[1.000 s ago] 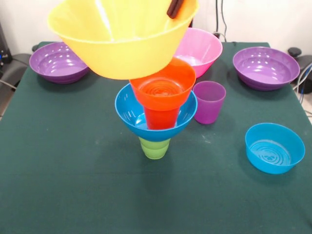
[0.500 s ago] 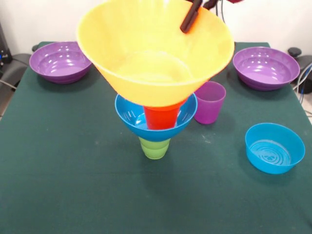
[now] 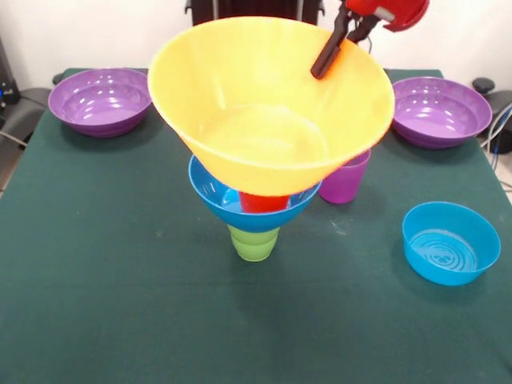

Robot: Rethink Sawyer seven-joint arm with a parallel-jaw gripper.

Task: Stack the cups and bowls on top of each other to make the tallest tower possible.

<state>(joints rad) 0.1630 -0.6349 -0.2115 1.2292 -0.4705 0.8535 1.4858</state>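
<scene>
Pincer grips the yellow bowl's rim atop the tower; no writing shows.

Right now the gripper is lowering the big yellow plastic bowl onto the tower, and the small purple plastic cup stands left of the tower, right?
Not quite: in the front view the purple cup stands right of the tower. The gripper does hold the yellow bowl there.
</scene>
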